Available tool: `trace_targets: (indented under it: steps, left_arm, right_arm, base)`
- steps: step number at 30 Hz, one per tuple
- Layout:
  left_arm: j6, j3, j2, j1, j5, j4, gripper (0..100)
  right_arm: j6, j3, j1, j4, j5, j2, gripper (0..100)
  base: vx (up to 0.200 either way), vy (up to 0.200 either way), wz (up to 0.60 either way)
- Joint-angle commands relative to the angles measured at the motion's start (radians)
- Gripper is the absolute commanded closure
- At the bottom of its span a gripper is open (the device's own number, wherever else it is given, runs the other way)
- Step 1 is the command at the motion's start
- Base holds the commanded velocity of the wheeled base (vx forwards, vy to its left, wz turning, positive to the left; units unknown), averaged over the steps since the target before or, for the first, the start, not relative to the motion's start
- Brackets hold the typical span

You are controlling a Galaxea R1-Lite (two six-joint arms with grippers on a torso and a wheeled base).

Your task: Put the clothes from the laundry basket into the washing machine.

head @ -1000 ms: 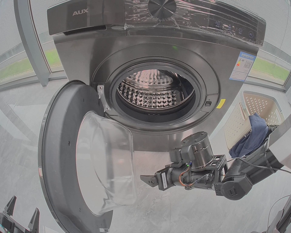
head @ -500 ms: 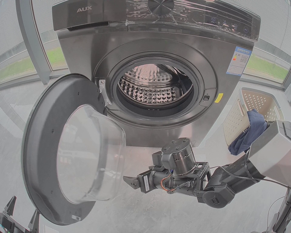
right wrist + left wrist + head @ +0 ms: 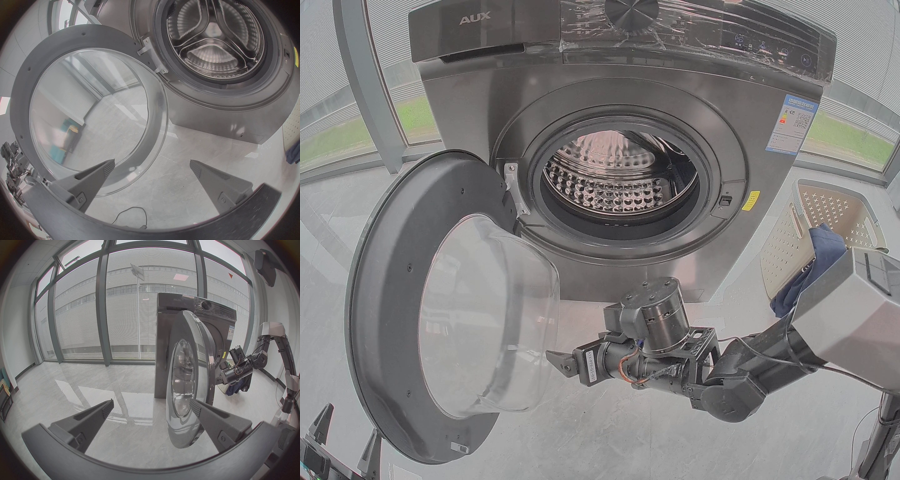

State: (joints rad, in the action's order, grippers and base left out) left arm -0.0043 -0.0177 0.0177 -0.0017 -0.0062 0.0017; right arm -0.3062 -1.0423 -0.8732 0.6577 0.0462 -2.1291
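The grey washing machine point(image 3: 625, 81) stands in front of me with its drum point(image 3: 619, 181) empty. Its round door point(image 3: 394, 300) hangs wide open on the left, the glass bowl facing me. A beige laundry basket point(image 3: 837, 212) leans at the right of the machine with a dark blue garment point(image 3: 822, 250) draped over its rim. My right gripper point(image 3: 557, 362) is open and empty, low before the machine, its tips right at the edge of the door glass point(image 3: 93, 106); I cannot tell whether they touch. My left gripper point(image 3: 344, 434) is open and empty at the lower left.
The pale tiled floor point(image 3: 625, 437) is bare between me and the machine. Tall windows point(image 3: 125, 302) run behind and left of it. The left wrist view shows the door point(image 3: 187, 380) edge-on, with the right arm point(image 3: 237, 371) beyond it.
The door has swung wider open to the left. My right gripper has moved left, following the door glass. The head view shifted slightly; the left gripper stayed put.
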Motion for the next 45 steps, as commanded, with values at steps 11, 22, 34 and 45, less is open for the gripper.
trace_targets:
  steps: [11, 22, 34, 45]
  left_arm:
    - [0.003, 0.016, -0.012, 0.0, 0.0, 0.0, 0]
    - [0.001, 0.016, -0.012, 0.0, -0.001, 0.0, 0]
    - [0.0, 0.016, -0.012, 0.0, 0.006, 0.0, 0]
    - [0.001, 0.016, -0.012, 0.0, 0.006, 0.0, 0]
  right_arm:
    - [-0.011, -0.154, -0.036, 0.01, 0.05, -0.127, 0]
    - [-0.019, -0.125, 0.003, 0.066, 0.083, -0.02, 0]
    - [0.131, 0.584, 0.26, 0.063, 0.081, 0.88, 0]
    - [0.177, 0.903, 0.686, -0.089, 0.049, 1.588, 0]
  base:
    - [-0.073, 0.0, 0.0]
    - [0.0, 0.0, 0.0]
    - [0.0, 0.0, 0.0]
    - [0.0, 0.0, 0.0]
